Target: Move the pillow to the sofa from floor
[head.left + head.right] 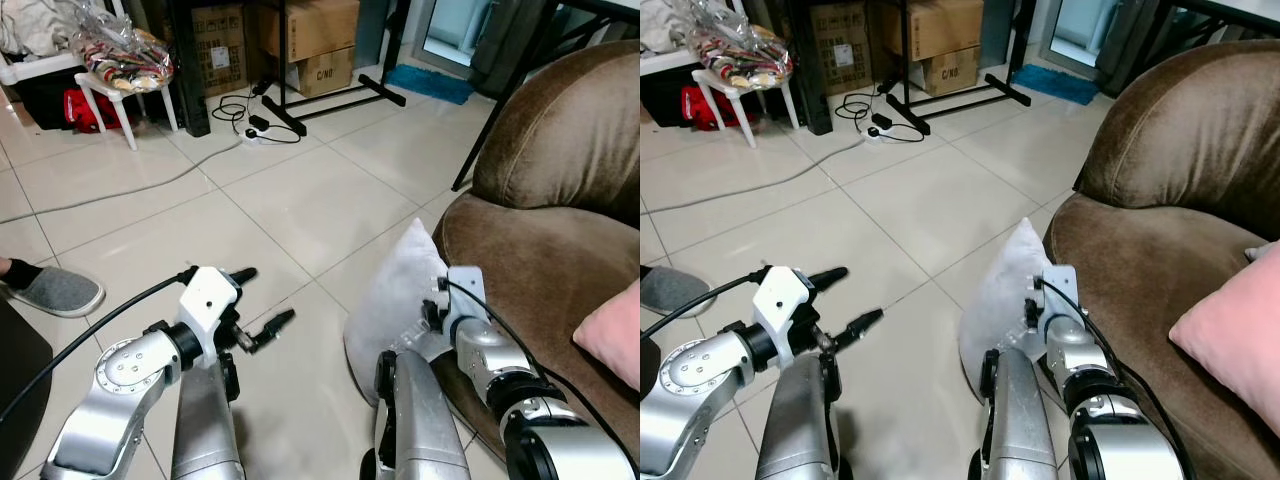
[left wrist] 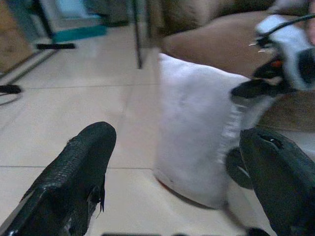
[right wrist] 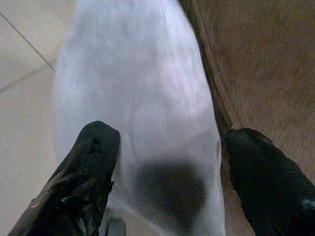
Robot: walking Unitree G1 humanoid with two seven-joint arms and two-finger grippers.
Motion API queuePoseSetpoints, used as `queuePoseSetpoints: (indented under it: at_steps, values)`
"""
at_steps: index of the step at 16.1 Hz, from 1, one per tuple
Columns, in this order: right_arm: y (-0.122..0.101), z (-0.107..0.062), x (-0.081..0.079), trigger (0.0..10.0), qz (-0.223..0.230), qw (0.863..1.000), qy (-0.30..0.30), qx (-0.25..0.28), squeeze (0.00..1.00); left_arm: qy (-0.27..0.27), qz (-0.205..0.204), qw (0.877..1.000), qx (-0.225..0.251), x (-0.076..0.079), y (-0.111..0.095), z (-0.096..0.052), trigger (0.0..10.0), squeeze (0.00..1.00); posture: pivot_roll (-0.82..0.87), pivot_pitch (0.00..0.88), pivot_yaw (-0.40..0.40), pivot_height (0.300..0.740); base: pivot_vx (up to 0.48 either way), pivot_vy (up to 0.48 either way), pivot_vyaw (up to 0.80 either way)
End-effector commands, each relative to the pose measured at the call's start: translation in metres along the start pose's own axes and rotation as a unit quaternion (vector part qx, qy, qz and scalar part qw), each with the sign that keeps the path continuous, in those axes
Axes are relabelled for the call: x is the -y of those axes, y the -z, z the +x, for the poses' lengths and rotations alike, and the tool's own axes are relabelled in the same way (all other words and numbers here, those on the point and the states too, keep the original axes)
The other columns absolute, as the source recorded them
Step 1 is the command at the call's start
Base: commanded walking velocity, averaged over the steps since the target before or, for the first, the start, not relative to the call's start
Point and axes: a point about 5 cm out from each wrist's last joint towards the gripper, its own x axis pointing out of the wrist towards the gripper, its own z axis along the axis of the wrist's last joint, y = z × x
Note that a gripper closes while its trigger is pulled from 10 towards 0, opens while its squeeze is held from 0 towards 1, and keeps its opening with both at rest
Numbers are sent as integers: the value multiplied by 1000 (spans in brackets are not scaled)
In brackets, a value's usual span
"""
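barely begun: white pillow [image 1: 392,305] on the floor [image 1: 300,200], propped vs sofa [image 1: 560,250] front edge, right gripper [image 3: 165,172] fingers spread astride it w/o squeezing, left gripper [image 1: 262,301] spread nearby; grab, lift, drop on seat all left.

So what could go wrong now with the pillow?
1. The right gripper is open around the pillow, which stands on edge against the sofa; a shallow pinch may slip off the soft cover.
2. The left gripper is open beside it; closing in could tip it over.
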Motion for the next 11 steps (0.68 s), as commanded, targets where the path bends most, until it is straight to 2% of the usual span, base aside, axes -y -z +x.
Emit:
queuePoseSetpoints:
  at_steps: [1, 3, 4, 5, 6, 7, 11]
  values:
    - [0, 1, 3, 10000, 12, 1000, 12, -6, 0, 20, 1, 1000, -2, 4, -3, -1, 10000, 184, 47, 0, -35, 466, 0, 0, 0]
    - [5, 1, 4, 10000, 28, 999, 20, -23, 0, 29, 1, 1000, -7, 4, -5, -4, 10000, 184, 57, 0, -30, 466, 0, 0, 0]
    - [6, 1, 3, 8824, 36, 999, 19, -29, 0, 32, 1, 999, -10, 4, -7, -6, 10000, 180, 61, 0, -29, 466, 0, 0, 0]
    - [6, 2, 3, 3098, 40, 999, 17, -29, 0, 33, 0, 999, -12, 4, -7, -7, 10000, 184, 63, 0, -29, 466, 0, 0, 0]
    - [6, 2, 2, 1882, 41, 999, 15, -29, 0, 34, 0, 999, -13, 4, -7, -8, 10000, 184, 64, 0, -30, 466, 0, 0, 0]
    - [5, 2, 1, 0, 47, 998, 10, -28, 0, 34, -1, 999, -16, 4, -7, -9, 10000, 184, 63, 0, -29, 466, 0, 0, 0]
    - [7, 2, -1, 0, 52, 998, 0, -31, 0, 37, -4, 999, -18, 6, -8, -7, 10000, 184, 56, 0, -25, 466, 0, 0, 0]
